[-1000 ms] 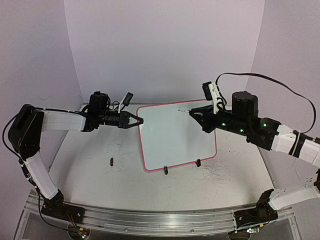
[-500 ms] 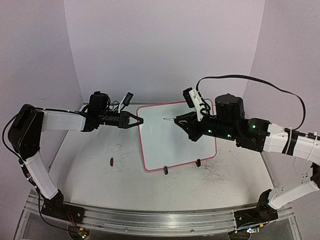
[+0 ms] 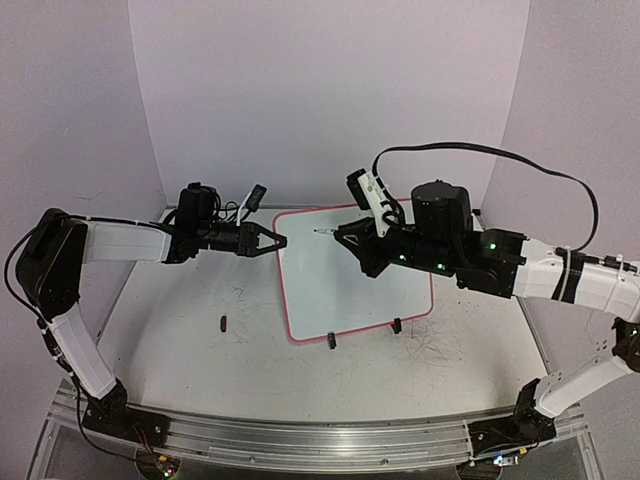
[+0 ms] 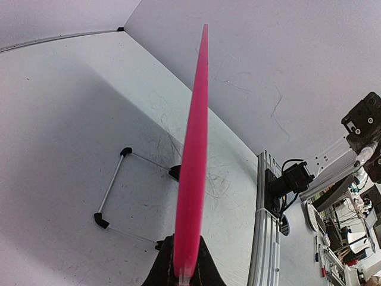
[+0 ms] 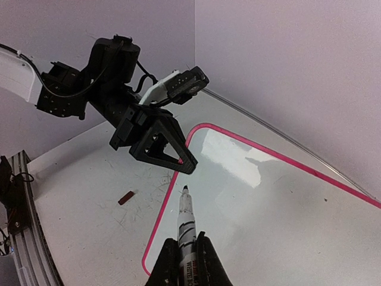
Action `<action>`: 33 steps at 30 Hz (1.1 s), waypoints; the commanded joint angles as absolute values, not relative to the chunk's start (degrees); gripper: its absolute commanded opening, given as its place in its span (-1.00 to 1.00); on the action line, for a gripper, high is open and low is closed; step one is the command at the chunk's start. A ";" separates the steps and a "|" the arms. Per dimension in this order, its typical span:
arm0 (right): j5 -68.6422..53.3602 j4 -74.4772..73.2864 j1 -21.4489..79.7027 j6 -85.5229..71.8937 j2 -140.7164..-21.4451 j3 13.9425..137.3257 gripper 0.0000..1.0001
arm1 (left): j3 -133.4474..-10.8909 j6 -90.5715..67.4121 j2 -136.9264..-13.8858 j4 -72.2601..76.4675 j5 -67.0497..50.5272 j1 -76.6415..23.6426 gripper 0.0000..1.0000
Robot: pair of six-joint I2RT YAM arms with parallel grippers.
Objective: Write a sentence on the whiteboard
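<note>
Right hand [image 3: 349, 238] with marker [image 5: 186, 221] farther left, at upper-left corner of whiteboard [image 3: 345, 290].

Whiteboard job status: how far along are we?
Done: left gripper clamps the whiteboard by its edge; right gripper holds an uncapped marker. In hand: tip poised over the board's upper left. Left: the whole sentence; the board looks blank.
</note>
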State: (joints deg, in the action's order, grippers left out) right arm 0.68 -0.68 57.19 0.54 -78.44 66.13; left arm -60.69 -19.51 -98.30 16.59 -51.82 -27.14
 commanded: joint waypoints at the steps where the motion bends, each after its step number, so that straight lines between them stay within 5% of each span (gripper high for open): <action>1: 1.48 1.17 57.57 3.30 -80.24 67.95 -1.00 | -60.83 -20.87 -95.73 16.79 -47.49 -26.61 -1.00; 22: 6.20 4.48 59.14 5.99 -89.35 72.22 -1.00 | -61.22 -21.80 -95.46 16.79 -47.91 -26.63 -0.99; 29: 8.24 6.16 59.15 6.86 -90.41 72.24 -1.00 | -62.26 -23.26 -93.84 16.85 -48.10 -26.56 -0.34; 33: 8.21 6.25 59.13 6.98 -91.74 73.34 -1.00 | -62.70 -23.47 -93.23 16.98 -47.74 -26.55 -0.16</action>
State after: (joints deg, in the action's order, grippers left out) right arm 6.61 3.49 58.83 6.23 -90.02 70.09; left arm -60.69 -22.79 -96.50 15.82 -48.81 -26.76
